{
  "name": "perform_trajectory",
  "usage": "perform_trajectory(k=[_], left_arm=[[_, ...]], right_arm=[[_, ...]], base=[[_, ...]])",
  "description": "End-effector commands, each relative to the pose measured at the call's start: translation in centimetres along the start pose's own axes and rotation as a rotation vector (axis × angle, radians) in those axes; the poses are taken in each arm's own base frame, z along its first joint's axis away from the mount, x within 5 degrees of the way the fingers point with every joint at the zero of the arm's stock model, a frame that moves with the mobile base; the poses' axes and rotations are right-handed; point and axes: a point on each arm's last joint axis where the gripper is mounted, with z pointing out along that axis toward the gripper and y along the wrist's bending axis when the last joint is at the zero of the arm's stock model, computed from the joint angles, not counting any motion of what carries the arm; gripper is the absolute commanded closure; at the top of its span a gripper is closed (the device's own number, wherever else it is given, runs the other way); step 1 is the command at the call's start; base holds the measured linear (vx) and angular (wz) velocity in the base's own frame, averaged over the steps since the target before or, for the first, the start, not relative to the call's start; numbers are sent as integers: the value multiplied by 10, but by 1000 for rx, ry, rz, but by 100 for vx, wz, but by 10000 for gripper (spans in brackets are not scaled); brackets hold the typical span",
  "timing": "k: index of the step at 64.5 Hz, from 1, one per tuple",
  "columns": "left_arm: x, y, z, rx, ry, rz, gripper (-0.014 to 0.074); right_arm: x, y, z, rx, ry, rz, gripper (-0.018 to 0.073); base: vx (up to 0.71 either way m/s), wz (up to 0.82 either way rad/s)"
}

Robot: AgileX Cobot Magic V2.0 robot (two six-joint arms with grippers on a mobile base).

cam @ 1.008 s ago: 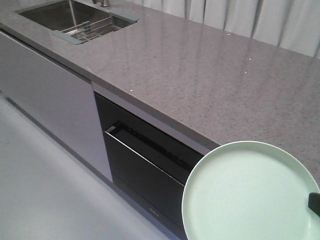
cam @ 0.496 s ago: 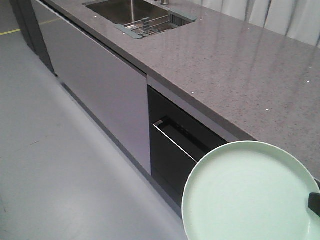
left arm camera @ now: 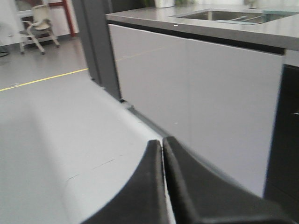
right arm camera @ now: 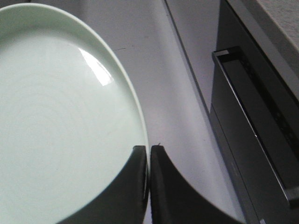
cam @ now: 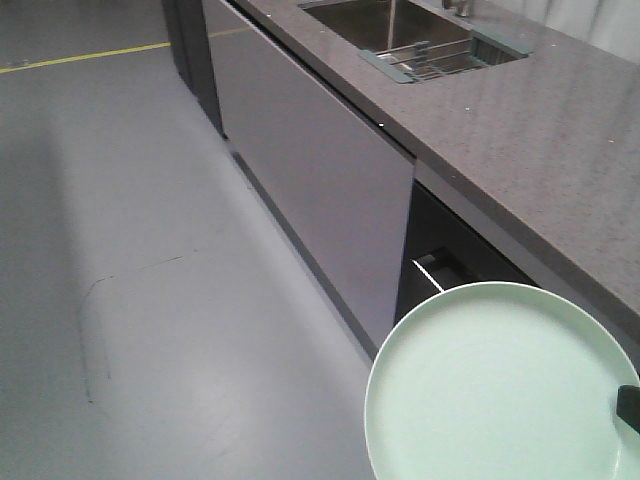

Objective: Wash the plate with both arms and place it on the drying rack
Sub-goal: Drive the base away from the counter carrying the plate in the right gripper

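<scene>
I am gripping the pale mint-green plate (cam: 500,385) with my right jaws, which are pinching its rim from both sides. In the right wrist view the two black tips are meeting over the edge of the plate (right arm camera: 60,121). In the front view only one black tip is showing, at the plate's right edge. I am holding the plate in the air with its glossy, ringed inner face turned up toward the cameras. Beneath it is the grey floor (cam: 150,300), and just beside it is the dark appliance front (right arm camera: 252,121) with its long handle bar, set under the bench (cam: 540,140).

My left jaws are pressing together with nothing between them. They are hanging over the floor and facing the pale cabinet front (left arm camera: 201,88).

The drying rack (cam: 430,60) is sitting in the steel sink (cam: 370,20) at the far end of the speckled grey bench, well apart from the plate. Its thin wire bars and grey-green end pieces are showing at the sink's near edge.

A yellow line (cam: 80,57) is running across the floor beyond the cabinets. An office chair (left arm camera: 37,23) is standing in the background of the left wrist view.
</scene>
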Motion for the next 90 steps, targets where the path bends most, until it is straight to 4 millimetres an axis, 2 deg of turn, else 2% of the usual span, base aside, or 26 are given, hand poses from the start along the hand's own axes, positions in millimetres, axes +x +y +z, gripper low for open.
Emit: perform_trajectory(k=[1,55,90], left_arm=[[-14,-2,-3,17,-108,-12,603],[-14,-2,-3,17,-108,-12,603],[-14,-2,-3,17,-108,-12,603]], right_arm=[[-12,1,-4,5,-79,16,561],[-12,1,-4,6,-78,16,561],[-12,1,-4,6,-78,16,561]], base=[[7,53],[12,53],[18,26]])
